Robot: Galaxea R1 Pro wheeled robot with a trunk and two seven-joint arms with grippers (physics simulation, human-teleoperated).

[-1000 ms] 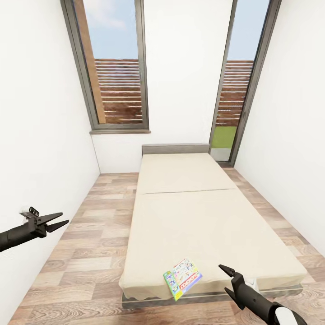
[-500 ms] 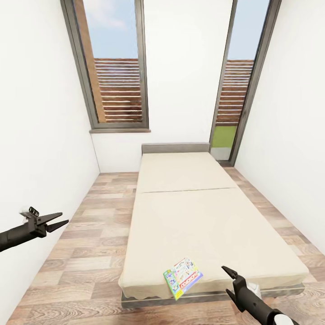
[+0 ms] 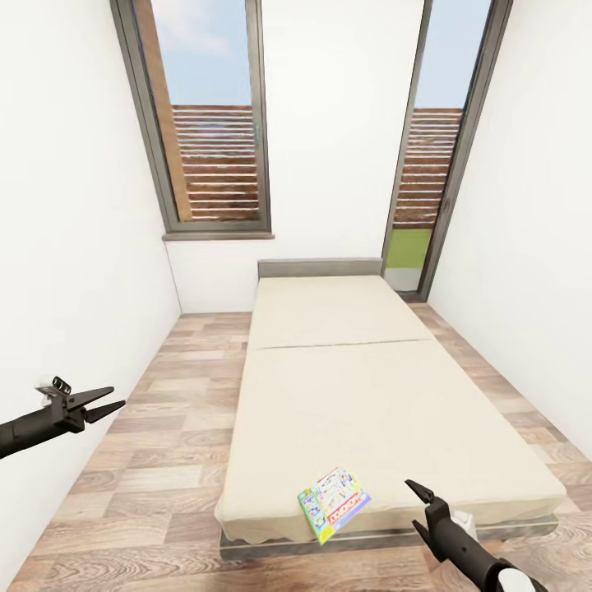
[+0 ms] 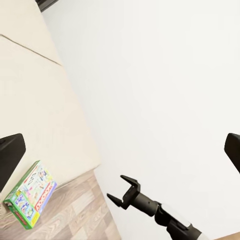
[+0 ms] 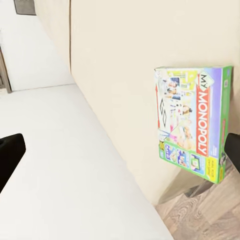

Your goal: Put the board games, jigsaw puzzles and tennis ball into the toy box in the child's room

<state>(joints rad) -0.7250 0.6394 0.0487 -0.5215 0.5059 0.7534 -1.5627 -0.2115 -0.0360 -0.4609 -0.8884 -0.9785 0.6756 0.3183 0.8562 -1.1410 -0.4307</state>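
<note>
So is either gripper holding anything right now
Nothing is held. The left gripper and right gripper are both open, and the board game lies on the bed.

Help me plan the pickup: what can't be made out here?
- Second bed game: the head view has one board game on the bed.
- Pale thing behind the right gripper: mostly hidden.
- Game's small print: unreadable in the right wrist view.
- Fingers: cropped in the wrist views.
</note>
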